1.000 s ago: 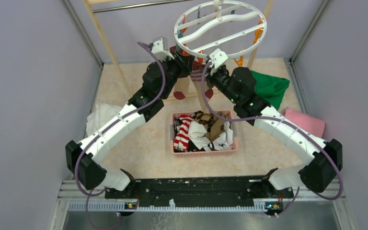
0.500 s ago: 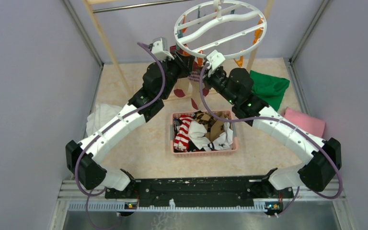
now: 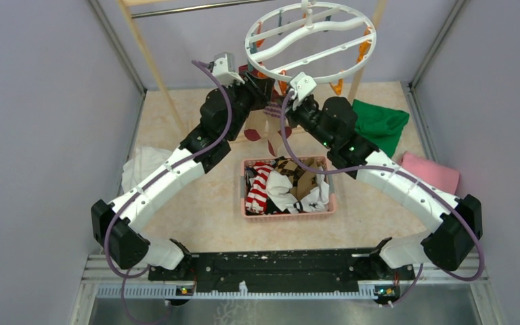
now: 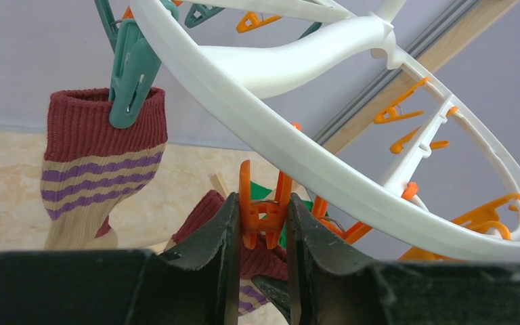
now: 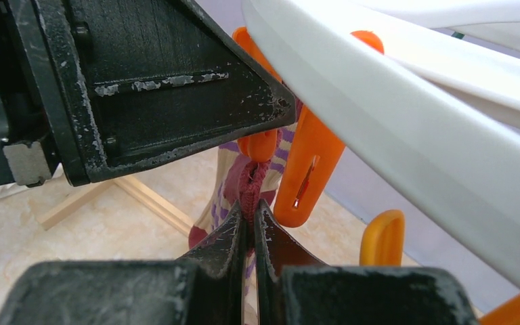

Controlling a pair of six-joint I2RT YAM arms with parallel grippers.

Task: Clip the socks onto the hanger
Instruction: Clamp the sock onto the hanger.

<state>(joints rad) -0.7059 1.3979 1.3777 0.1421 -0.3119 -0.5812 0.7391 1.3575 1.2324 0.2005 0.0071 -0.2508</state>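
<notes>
The white ring hanger (image 3: 310,40) hangs at the back, with orange and teal pegs. In the left wrist view, my left gripper (image 4: 264,217) is shut on the handles of an orange peg (image 4: 265,211) under the hanger's rim (image 4: 298,156). One tan and maroon striped sock (image 4: 98,169) hangs from a teal peg (image 4: 132,74). My right gripper (image 5: 251,220) is shut on the maroon cuff of a second striped sock (image 5: 249,186). It holds the cuff just below the orange peg's tip (image 5: 257,145). Both grippers meet under the ring's near edge (image 3: 274,91).
A pink basket (image 3: 288,215) with several socks stands mid-table. A green cloth (image 3: 382,125) and a pink cloth (image 3: 433,172) lie on the right, and a white cloth (image 3: 139,166) on the left. The wooden rack frame (image 3: 150,57) stands behind, with walls on both sides.
My right gripper has moved slightly left with the sock's cuff, toward the peg in my left gripper. The left arm has stayed still.
</notes>
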